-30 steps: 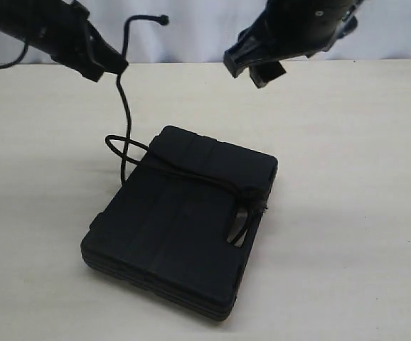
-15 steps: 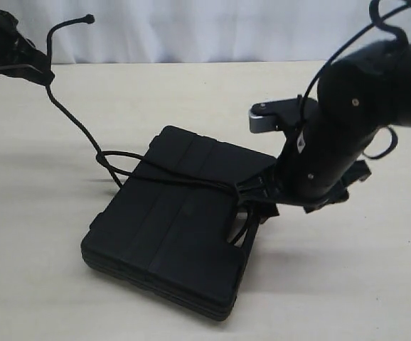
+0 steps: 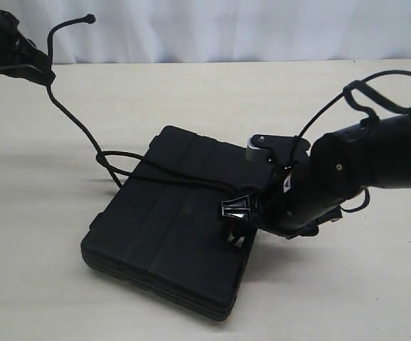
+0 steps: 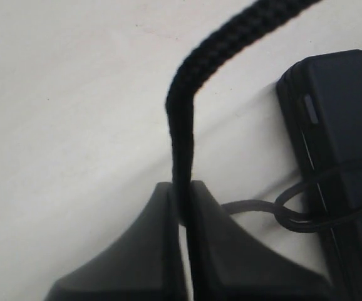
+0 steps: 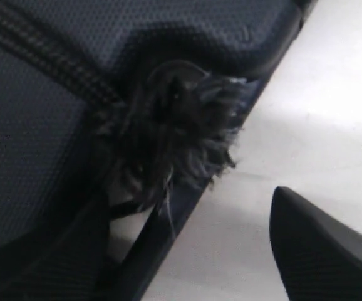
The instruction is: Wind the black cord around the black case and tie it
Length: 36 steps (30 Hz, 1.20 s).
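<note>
The black case [image 3: 170,227] lies flat mid-table. The black cord [image 3: 77,124] runs from my left gripper [image 3: 43,74] down to a loop beside the case, then across the lid to the handle slot; its free end [image 3: 89,18] sticks up behind. The left wrist view shows my left gripper [image 4: 184,204] shut on the cord [image 4: 184,119], with the case [image 4: 347,119] beyond. My right gripper [image 3: 235,215] hangs low at the handle edge. In its wrist view the right gripper [image 5: 187,251] is open, with the cord's frayed tuft [image 5: 181,132] on the case [image 5: 37,144] just ahead of it.
The pale tabletop [image 3: 348,298] stretches all round the case, with a white backdrop [image 3: 227,28] behind it. The right arm's thin wires [image 3: 333,106] arch above the arm. The cord's loop [image 4: 294,216] hangs just above the table at the case's side.
My right arm has swung down from the back and settled lower, its gripper now at the case's handle edge. My left gripper pulled the cord out to the left, then held still.
</note>
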Tool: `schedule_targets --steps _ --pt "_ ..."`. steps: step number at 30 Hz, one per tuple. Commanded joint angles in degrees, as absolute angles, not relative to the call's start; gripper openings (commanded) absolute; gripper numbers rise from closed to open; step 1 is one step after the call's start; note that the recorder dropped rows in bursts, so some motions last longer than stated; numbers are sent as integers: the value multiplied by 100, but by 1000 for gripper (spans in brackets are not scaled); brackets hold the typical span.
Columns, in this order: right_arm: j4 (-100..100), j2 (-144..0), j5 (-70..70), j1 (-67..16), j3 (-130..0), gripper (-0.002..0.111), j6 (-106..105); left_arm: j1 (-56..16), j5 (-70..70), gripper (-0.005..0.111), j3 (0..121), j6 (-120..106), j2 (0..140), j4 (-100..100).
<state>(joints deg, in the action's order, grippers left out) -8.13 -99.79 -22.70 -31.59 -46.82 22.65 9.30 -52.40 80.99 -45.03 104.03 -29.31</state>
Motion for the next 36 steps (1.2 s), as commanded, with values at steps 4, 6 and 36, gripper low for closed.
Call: schedule_targets --steps 4,6,36 --pt "-813 -10277 -1535 -3135 -4661 14 2284 941 -5064 0 8133 -4367 10364 -2919" --pt "-813 -10157 -1382 -3119 -4661 5 2316 941 -4930 0 8133 -4149 10355 -2845" --pt "-39 -9959 -576 -1681 -4661 7 2275 2598 -4718 0 8133 -2697 11153 -1558"
